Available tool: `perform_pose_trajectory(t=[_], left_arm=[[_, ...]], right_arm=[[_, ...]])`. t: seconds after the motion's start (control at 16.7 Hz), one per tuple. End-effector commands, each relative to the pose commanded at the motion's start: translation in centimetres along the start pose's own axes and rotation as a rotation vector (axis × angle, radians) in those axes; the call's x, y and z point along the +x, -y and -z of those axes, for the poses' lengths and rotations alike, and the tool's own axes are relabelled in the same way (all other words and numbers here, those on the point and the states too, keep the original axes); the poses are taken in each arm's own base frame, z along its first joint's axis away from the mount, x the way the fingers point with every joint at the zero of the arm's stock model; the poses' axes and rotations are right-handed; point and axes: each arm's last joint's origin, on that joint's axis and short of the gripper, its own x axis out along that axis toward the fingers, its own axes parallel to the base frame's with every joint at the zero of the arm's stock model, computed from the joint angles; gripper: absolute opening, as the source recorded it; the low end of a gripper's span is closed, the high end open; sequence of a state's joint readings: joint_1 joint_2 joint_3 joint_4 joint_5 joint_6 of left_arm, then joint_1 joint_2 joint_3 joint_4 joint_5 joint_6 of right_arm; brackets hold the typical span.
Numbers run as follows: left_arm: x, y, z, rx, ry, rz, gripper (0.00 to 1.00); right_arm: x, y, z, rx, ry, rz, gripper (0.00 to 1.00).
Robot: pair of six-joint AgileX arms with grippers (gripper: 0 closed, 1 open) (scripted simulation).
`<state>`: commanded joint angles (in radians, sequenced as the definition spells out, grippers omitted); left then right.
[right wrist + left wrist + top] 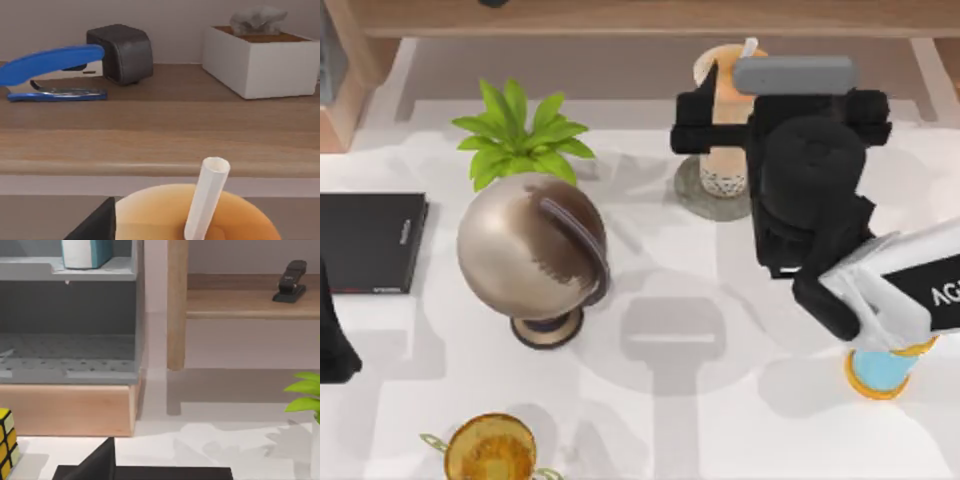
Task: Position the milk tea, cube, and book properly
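Top view: my right gripper (720, 122) is open near the tall clear peach-beige milk tea (727, 150) on its grey round coaster (705, 197); left gripper's state I cannot tell.

Peach-beige milk tea (724, 130), orange lid, white straw (206, 200); cube (7, 442) yellow and white; light-blue book (86, 252); bronze globe (530, 248); blue stapler (52, 70).

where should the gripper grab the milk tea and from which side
Grip the milk tea around its clear cylindrical wall below the orange lid, coming in level from the table's front. It stands upright on a coaster, and the white straw sticking up blocks a top grasp. The right gripper is not there yet.
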<state>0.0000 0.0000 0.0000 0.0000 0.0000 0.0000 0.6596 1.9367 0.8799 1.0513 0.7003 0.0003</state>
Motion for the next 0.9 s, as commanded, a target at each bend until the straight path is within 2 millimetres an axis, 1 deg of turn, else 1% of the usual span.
perform_pose_trajectory(t=[0.12, 0.24, 0.48, 0.66, 0.9], left_arm=[[0.0, 0.0, 0.0, 0.0, 0.0, 0.0, 1.0], [0.0, 0.0, 0.0, 0.0, 0.0, 0.0, 1.0], [0.0, 0.0, 0.0, 0.0, 0.0, 0.0, 1.0], [0.0, 0.0, 0.0, 0.0, 0.0, 0.0, 1.0], [0.0, 0.0, 0.0, 0.0, 0.0, 0.0, 1.0]], right_arm=[[-0.4, 1.8, -1.4, -0.006, -0.007, -0.001, 1.0], [-1.1, 4.1, -3.1, -0.01, -0.011, -0.002, 1.0], [-3.8, 9.1, -6.8, 0.002, 0.006, -0.002, 1.0], [-6.1, 12.3, -7.9, 0.001, 0.003, -0.004, 1.0], [-9.3, 15.5, -8.4, 0.002, 0.002, -0.005, 1.0]])
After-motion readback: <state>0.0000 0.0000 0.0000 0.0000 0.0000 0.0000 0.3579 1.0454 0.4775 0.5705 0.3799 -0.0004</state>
